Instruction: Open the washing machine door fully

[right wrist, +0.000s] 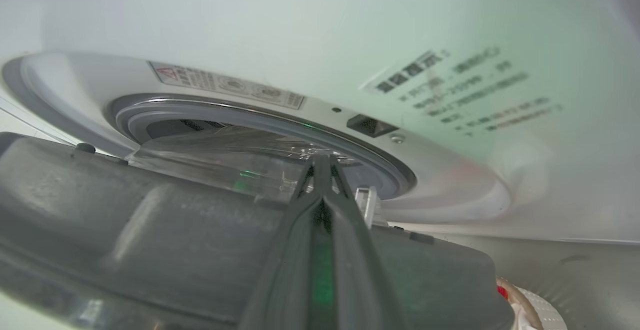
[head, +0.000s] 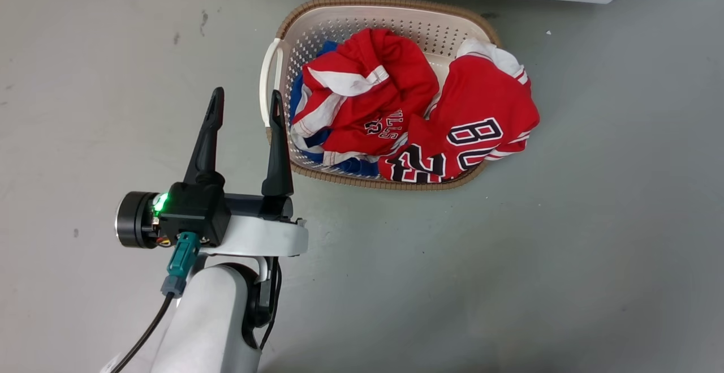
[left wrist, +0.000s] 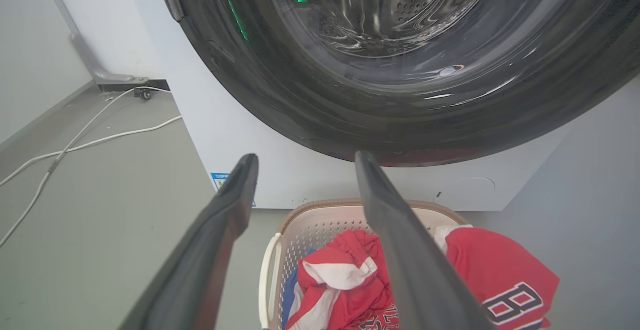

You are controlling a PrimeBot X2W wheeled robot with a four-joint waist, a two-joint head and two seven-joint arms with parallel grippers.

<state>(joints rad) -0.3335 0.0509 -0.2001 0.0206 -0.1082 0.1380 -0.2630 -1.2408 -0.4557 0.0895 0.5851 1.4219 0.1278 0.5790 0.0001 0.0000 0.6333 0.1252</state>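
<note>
The washing machine door, a glossy black disc with a clear glass centre, hangs on the front of a white washing machine. My left gripper is open and empty, low in front of the machine and pointing at its base; it hovers over the floor left of the basket. In the right wrist view the door stands ajar, its grey inner rim and glass bowl facing the machine's front. My right gripper is shut, fingers together, lying across that inner rim near the door's latch hook.
A beige laundry basket with red and blue jerseys sits on the grey floor right in front of the washer. White cables trail over the floor at the machine's left. The grey gasket rings the drum opening.
</note>
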